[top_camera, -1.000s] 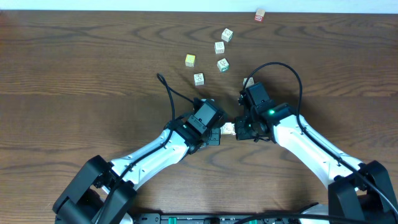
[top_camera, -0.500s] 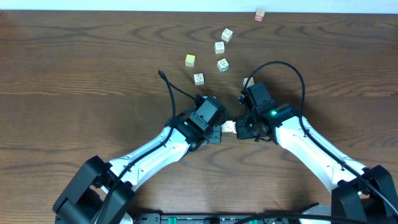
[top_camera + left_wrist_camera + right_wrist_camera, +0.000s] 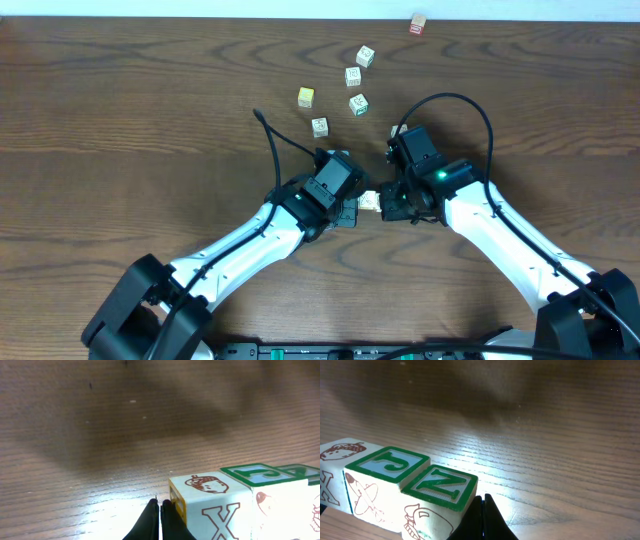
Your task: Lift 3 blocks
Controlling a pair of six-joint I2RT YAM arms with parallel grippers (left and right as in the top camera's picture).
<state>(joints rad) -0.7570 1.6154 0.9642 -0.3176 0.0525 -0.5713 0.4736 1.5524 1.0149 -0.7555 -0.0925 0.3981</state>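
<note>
Three letter blocks point(image 3: 387, 465), judged light, stiff and smooth, are lined end to end between the left gripper point(image 3: 160, 516) and right gripper point(image 3: 482, 512), fingers closed together, and are best pressed squarely at the end faces.

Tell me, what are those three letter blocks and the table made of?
The J block, Z block and acorn block look like wood: pale matte faces, raised green-painted frames on two, brown printed pictures. The table looks like dark wood with wavy grain and a soft shine; it could be a veneer or laminate.
</note>
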